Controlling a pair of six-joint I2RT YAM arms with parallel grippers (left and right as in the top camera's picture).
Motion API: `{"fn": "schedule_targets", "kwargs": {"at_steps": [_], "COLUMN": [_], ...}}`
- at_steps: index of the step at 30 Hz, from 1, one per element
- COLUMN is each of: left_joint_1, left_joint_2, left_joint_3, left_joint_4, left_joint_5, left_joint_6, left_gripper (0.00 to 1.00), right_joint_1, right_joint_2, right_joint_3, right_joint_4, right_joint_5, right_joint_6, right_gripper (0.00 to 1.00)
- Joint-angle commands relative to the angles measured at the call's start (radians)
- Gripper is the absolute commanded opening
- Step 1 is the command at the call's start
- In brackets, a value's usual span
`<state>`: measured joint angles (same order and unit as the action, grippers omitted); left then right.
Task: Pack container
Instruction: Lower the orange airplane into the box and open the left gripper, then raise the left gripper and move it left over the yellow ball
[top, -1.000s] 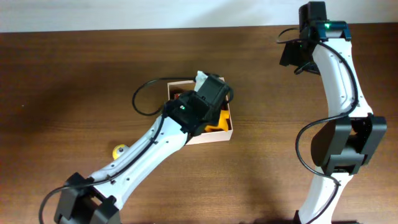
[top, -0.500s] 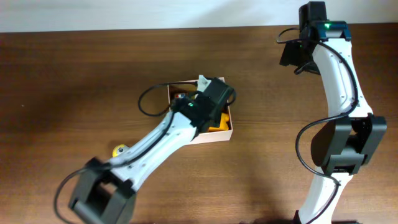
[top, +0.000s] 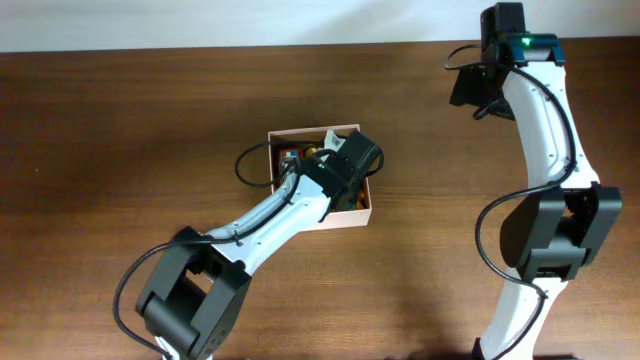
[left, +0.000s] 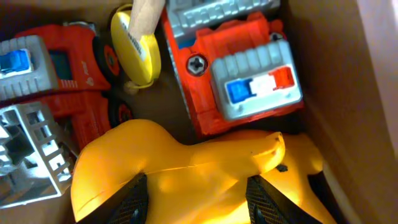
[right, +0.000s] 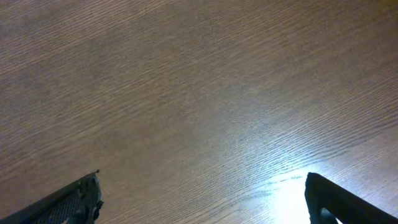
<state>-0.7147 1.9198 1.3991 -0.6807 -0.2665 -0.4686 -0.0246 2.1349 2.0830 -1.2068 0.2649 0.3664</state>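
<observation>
The small square white-walled cardboard container sits near the middle of the dark wooden table. It looks light and thin-walled, easy to shove or dent, so I'd steady it by an outer wall. The left gripper is down inside it, fingers pinching a smooth yellow plastic toy across its narrow waist. The toy is hard and glossy and, I'd guess, apt to slip. From overhead the arm hides most of the contents. The left wrist view shows them packed close: a red plastic fire truck, a second red truck and a yellow disc on a wooden stick. The right gripper hangs spread over bare wood, well apart from the container.
</observation>
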Motion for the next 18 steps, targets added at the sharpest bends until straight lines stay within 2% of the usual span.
{"fn": "schedule_targets", "kwargs": {"at_steps": [1,9,18], "left_joint_1": [0.007,0.009,0.012], "left_joint_2": [0.025,0.025,0.025], "left_joint_3": [0.008,0.119,0.191], "left_joint_4": [0.035,0.044,0.037], "left_joint_5": [0.034,0.034,0.012], "left_joint_6": [0.002,0.127,0.13], "left_gripper": [0.52,0.52,0.52], "right_joint_1": [-0.004,-0.004,-0.004], "right_joint_2": [0.004,0.004,0.004], "right_joint_3": [0.0,0.0,0.0], "right_joint_4": [0.0,0.0,0.0], "right_joint_5": [0.009,0.008,0.008], "right_joint_6": [0.004,0.004,0.004], "right_gripper": [0.99,0.99,0.99]}}
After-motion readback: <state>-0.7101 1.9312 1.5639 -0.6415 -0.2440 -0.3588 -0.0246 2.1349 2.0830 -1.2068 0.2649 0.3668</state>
